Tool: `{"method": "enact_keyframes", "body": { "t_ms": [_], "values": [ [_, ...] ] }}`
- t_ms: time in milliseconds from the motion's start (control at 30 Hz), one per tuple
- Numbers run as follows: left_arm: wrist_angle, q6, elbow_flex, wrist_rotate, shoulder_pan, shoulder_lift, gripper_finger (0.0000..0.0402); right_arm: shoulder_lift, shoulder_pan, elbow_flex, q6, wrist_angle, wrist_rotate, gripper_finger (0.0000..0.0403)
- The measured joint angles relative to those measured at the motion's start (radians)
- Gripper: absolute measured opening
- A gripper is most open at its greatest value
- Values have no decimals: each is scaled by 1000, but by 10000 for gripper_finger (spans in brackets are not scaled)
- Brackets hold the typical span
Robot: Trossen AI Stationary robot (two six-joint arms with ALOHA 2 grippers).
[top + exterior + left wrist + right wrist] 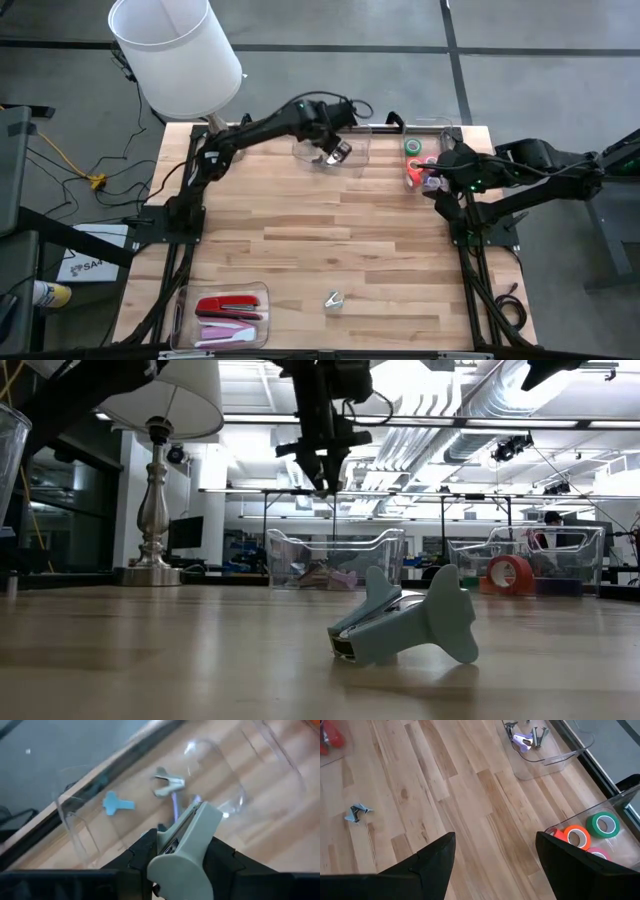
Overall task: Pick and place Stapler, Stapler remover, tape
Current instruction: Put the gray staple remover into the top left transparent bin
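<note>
Reaching over the clear bin [355, 160], the left claw [335, 152] grips a staple remover [187, 847].

Light comes from overhead: long ceiling strips [420, 422] glare white in the low view and wash out the upper room. The bench [330, 240] is evenly lit from above, with soft, short shadows under the arms. Looking level across it, the pale blue stapler remover [405, 620] lying close up is fairly crisp, with a faint dark reflection beneath it on the wood, while the clear bins [335, 558] behind are softer. In the left wrist view the background is blurred: the grey-green piece [185, 852] in the left gripper [182, 862] is fairly sharp, and bright highlights streak the clear bin's wall [220, 775]. The right wrist view is sharper, its near fingers [432, 862] solid black silhouettes.
</note>
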Motion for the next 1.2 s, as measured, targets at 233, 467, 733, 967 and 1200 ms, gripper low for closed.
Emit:
{"method": "enact_keyframes", "body": {
  "t_ms": [233, 467, 733, 967, 1200],
  "values": [
    [35, -73, -2, 0, 63, 25, 118, 0, 0, 0, 1, 0, 12, 267],
    [30, -156, -5, 35, 113, 80, 123, 0, 0, 0, -19, 0, 45, 266],
    [12, -206, -5, 77, 130, 152, 128, 0, 0, 0, -30, 0, 41, 267],
    [-7, -224, -21, 93, 134, 156, 129, 0, 0, 0, -60, 0, 29, 268],
    [-15, -229, -21, 105, 137, 156, 144, 0, 0, 0, -71, -1, 4, 267]
  ]
}}
